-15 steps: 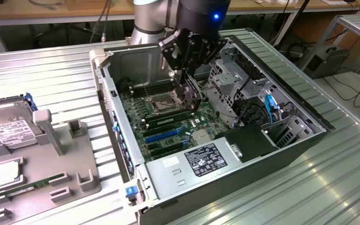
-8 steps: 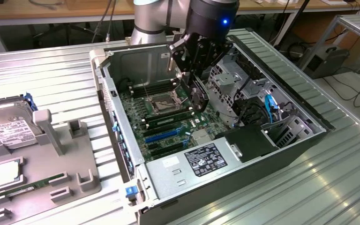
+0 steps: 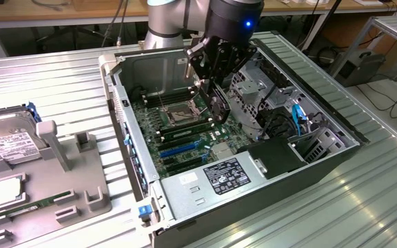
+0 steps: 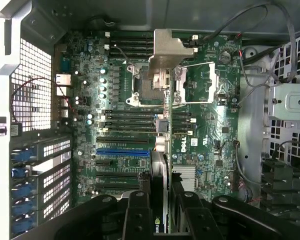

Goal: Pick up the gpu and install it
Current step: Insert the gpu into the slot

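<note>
the pincer [image 3: 214, 77] hangs inside the open computer case [image 3: 322, 170], closed on the gpu [image 3: 217, 106] and gripping the card by its upper end. the card hangs on edge with its long side pointing down toward the motherboard [image 3: 178, 132], close to the cpu socket [image 3: 182, 112]. whether it touches the board cannot be told.

in the wrist view the black fingers [image 4: 137, 215] clamp both faces of the gpu [image 4: 160, 170]. its silver bracket [image 4: 166, 50] is at the far end, over the socket area of the motherboard [image 4: 205, 100]. the blue slot [image 4: 122, 150] lies just beside the card, crosswise to it.

the case lies on its side on a ribbed metal table [image 3: 47, 82]. at the exterior view's left, well apart from the case, a grey tray [image 3: 54, 181] carries a hard drive [image 3: 9, 139].
</note>
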